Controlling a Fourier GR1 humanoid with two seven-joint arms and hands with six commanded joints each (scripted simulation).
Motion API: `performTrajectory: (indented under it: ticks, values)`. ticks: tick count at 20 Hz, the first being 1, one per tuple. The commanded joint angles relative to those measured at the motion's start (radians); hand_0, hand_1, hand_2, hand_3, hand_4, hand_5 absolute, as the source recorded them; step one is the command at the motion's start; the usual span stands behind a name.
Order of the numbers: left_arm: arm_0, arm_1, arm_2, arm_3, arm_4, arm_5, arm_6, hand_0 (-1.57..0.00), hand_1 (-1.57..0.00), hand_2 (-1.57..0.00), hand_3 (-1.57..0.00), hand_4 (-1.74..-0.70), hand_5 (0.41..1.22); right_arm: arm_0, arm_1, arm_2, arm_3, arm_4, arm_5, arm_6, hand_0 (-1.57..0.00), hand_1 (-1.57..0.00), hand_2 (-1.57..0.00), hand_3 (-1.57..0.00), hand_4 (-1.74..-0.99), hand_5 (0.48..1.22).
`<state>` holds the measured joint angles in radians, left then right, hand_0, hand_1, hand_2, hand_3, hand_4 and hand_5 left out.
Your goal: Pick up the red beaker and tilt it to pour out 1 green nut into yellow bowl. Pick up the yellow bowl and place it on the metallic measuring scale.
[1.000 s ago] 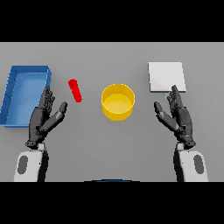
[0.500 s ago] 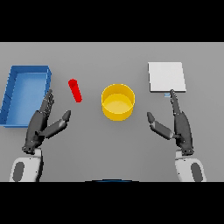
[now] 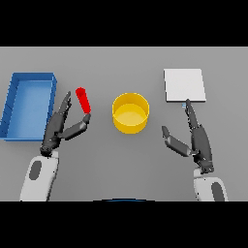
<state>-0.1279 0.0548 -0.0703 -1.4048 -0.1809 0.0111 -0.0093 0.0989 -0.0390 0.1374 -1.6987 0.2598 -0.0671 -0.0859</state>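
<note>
Tabletop [image 3: 121,164] is grey. The red beaker [image 3: 83,100] stands on it, left of the yellow bowl [image 3: 130,113] in the middle. The left hand [image 3: 60,127] is just beside the beaker, fingers straight and spread, thumb tip nearly touching it. The right hand [image 3: 193,139] is open too, fingers spread, near the metallic measuring scale [image 3: 184,85]. A blue tray [image 3: 10,104] sits far left.

Left hand [image 3: 59,127] open beside red beaker [image 3: 84,100].

Grey table [image 3: 124,164] — beaker [image 3: 83,100], bowl [image 3: 131,113], scale [image 3: 184,85], tray [image 3: 28,106]
</note>
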Motion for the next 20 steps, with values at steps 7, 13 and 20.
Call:
performTrajectory:
  ticks: [7,13,20]
  values:
    - [-0.165,0.001,0.051,0.209,0.003,0.014,-0.055,0.00,0.00,0.00,0.00,-1.28,0.680,0.008,-0.018,-0.015,0.002,-0.009,0.007,0.001,0.00,0.00,0.00,0.00,-1.267,0.635]
    - [-0.259,-0.012,0.062,0.335,-0.015,0.031,-0.072,0.00,0.00,0.00,0.00,-1.30,0.690,-0.007,-0.014,-0.014,0.011,-0.005,0.003,0.004,0.00,0.00,0.00,0.00,-1.271,0.646]
    - [-0.356,-0.022,0.095,0.452,0.002,0.027,-0.097,0.00,0.00,0.00,0.00,-1.31,0.688,0.012,-0.006,-0.016,-0.002,-0.018,0.003,0.005,0.00,0.00,0.00,0.00,-1.269,0.640]
